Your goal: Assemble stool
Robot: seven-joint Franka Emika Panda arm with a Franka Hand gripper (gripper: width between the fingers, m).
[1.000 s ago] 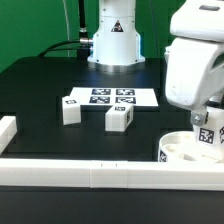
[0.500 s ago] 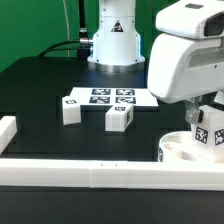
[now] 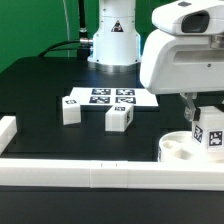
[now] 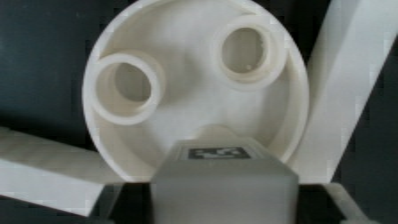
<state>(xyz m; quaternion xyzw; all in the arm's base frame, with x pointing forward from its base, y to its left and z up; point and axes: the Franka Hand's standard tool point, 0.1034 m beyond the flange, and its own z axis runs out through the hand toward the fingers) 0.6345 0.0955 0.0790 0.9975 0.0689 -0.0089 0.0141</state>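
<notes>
The stool's round white seat (image 3: 175,148) lies at the front of the table, on the exterior view's right, against the white front bar. My gripper (image 3: 205,116) is shut on a white blocky leg (image 3: 209,133) with a tag on it and holds it upright right over the seat. In the wrist view the leg (image 4: 222,185) sits between the jaws of my gripper (image 4: 226,205), just before the seat (image 4: 178,60), which shows two round holes. Two more tagged legs (image 3: 69,108) (image 3: 120,116) lie loose mid-table.
The marker board (image 3: 110,97) lies flat behind the two loose legs. A long white bar (image 3: 100,176) edges the table's front and a short one (image 3: 6,130) stands on the exterior view's left. The arm's base (image 3: 112,40) stands at the back.
The arm's wrist has turned in place. The held leg has stayed over the seat, shifting only slightly.
</notes>
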